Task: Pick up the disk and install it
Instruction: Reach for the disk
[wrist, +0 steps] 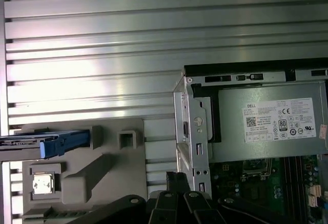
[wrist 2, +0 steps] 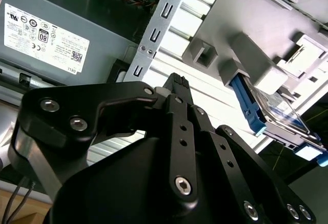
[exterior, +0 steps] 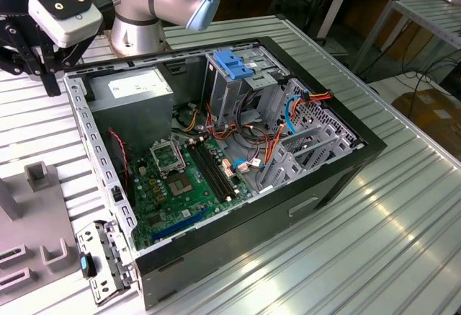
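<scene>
The disk [wrist 2: 274, 112] is a grey metal drive with blue rails. It stands on edge in a slot of the grey fixture [wrist 2: 256, 65]. In the first wrist view the disk [wrist: 48, 144] shows edge-on at one end of the fixture [wrist: 97, 175]. My gripper [wrist 2: 177, 80] hangs over the ribbed table between the fixture and the open computer case [exterior: 216, 149], well apart from the disk. Its black fingers look shut, with nothing between them. In the exterior view the gripper [exterior: 45, 70] is at the far left, beside the case's back corner.
The grey power-supply box [wrist: 266, 126] with a white sticker fills the case corner nearest my gripper. A metal drive cage with a blue latch [exterior: 232, 63] stands at the case's far side. The green motherboard [exterior: 184, 178] and cables lie inside. A loose metal bracket [exterior: 101, 261] rests by the case.
</scene>
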You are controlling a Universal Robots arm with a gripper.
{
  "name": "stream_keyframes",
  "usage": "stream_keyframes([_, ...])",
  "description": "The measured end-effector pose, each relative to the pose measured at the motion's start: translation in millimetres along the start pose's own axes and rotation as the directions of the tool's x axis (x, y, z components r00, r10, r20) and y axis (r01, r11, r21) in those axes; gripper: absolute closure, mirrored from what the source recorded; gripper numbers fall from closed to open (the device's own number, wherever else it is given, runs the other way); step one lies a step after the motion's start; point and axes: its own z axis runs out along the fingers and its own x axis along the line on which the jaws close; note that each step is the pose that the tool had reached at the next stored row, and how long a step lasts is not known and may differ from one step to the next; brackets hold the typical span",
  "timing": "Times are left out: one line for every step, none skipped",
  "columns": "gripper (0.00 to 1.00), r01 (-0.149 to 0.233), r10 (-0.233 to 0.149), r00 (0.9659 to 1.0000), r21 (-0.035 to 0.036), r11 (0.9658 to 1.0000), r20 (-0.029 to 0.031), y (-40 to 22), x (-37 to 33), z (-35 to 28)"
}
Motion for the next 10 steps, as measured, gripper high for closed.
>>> stream_keyframes([0.89, 0.0, 0.0, 1.0, -0.0001, 1.0, 0.0001, -0.1, 0.9, 0.0])
stream_keyframes([0.89, 0.0, 0.0, 1.0, -0.0001, 1.0, 0.0001, -0.2, 2.2, 0.1])
stream_keyframes([0.89, 0.0, 0.0, 1.0, 0.0, 1.0, 0.0, -0.2, 3.0, 0.1])
stream_keyframes([0.89, 0.0, 0.0, 1.0, 0.0, 1.0, 0.0, -0.3, 3.8, 0.0])
stream_keyframes([0.89, 0.0, 0.0, 1.0, 0.0, 1.0, 0.0, -0.4, 4.8, 0.0])
stream_keyframes([0.89, 0.0, 0.0, 1.0, 0.0, 1.0, 0.0, -0.4, 5.9, 0.1])
stream_keyframes([0.89, 0.0, 0.0, 1.0, -0.0001, 1.0, 0.0001, -0.5, 7.0, 0.1])
stream_keyframes([0.89, 0.0, 0.0, 1.0, 0.0, 1.0, 0.0, -0.6, 7.7, 0.1])
stream_keyframes([0.89, 0.0, 0.0, 1.0, 0.0, 1.0, 0.0, -0.6, 8.3, 0.1])
stream_keyframes([0.89, 0.0, 0.0, 1.0, 0.0, 1.0, 0.0, -0.8, 10.2, 0.1])
